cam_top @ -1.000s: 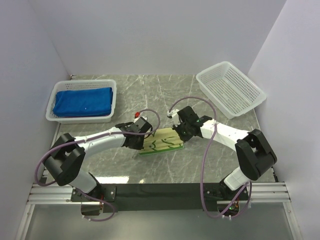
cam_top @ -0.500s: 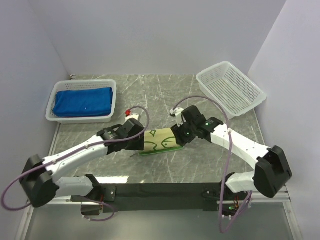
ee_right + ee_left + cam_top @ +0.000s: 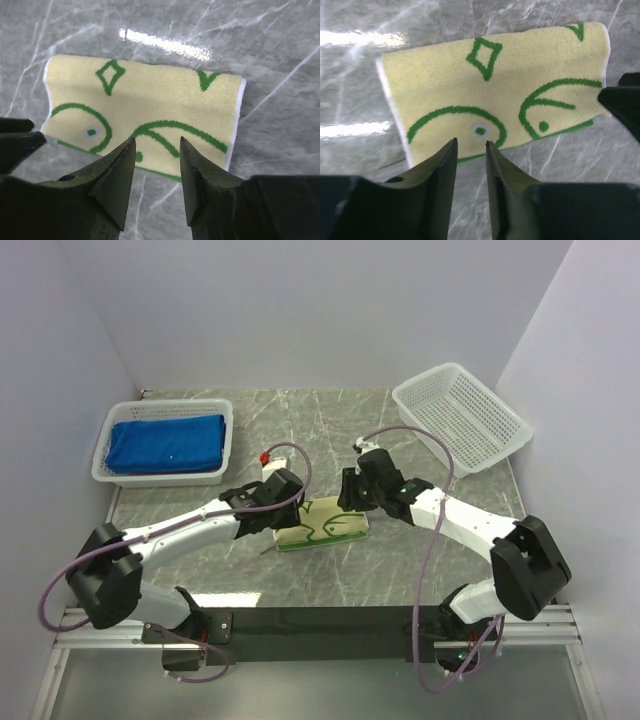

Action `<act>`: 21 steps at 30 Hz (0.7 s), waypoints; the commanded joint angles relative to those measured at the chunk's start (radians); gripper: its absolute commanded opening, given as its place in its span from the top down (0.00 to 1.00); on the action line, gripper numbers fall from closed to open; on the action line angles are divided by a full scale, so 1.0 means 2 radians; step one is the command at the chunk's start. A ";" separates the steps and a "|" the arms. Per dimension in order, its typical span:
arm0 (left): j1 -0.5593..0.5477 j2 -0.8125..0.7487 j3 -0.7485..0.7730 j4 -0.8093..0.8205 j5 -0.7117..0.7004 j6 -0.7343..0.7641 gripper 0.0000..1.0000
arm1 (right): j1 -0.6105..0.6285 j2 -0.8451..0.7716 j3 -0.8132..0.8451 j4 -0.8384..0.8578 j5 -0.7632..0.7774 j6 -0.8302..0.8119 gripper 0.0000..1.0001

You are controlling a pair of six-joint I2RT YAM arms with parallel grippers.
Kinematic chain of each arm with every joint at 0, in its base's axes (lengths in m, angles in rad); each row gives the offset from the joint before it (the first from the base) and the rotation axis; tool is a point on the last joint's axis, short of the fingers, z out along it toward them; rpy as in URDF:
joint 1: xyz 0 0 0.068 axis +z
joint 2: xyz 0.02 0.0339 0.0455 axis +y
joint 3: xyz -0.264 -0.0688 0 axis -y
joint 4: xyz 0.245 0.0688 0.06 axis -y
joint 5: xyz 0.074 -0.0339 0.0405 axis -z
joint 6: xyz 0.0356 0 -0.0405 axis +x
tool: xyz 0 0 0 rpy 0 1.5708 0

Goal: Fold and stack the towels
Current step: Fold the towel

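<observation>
The pale yellow towel with green motifs (image 3: 325, 525) lies folded flat on the marble table, its green reverse showing along the near edge. It fills the left wrist view (image 3: 495, 95) and the right wrist view (image 3: 145, 115). My left gripper (image 3: 293, 508) hovers over its left end, jaws a little apart and empty (image 3: 471, 144). My right gripper (image 3: 350, 504) hovers over its right end, open and empty (image 3: 157, 140). Royal blue towels (image 3: 165, 443) lie folded in the left basket. The salmon-pink towel is out of view.
A white lattice basket (image 3: 168, 406) holding the blue towels stands at the back left. A second white lattice basket (image 3: 460, 418) stands tilted at the back right with nothing in it. White walls close in the table on three sides.
Both grippers have come off the yellow towel's ends and drawn back above it. The towel now lies flat and folded, let go by both.
</observation>
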 commanded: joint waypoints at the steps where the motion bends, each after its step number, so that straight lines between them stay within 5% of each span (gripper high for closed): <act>1: -0.002 0.022 -0.018 0.061 0.012 -0.028 0.67 | -0.003 0.018 -0.034 0.058 0.006 0.058 0.53; 11: -0.002 -0.021 -0.184 0.120 0.079 -0.084 0.75 | -0.012 -0.029 -0.192 0.134 -0.029 0.119 0.55; 21: -0.001 -0.088 -0.186 0.077 0.040 -0.090 0.64 | -0.037 -0.169 -0.255 0.185 -0.029 0.137 0.56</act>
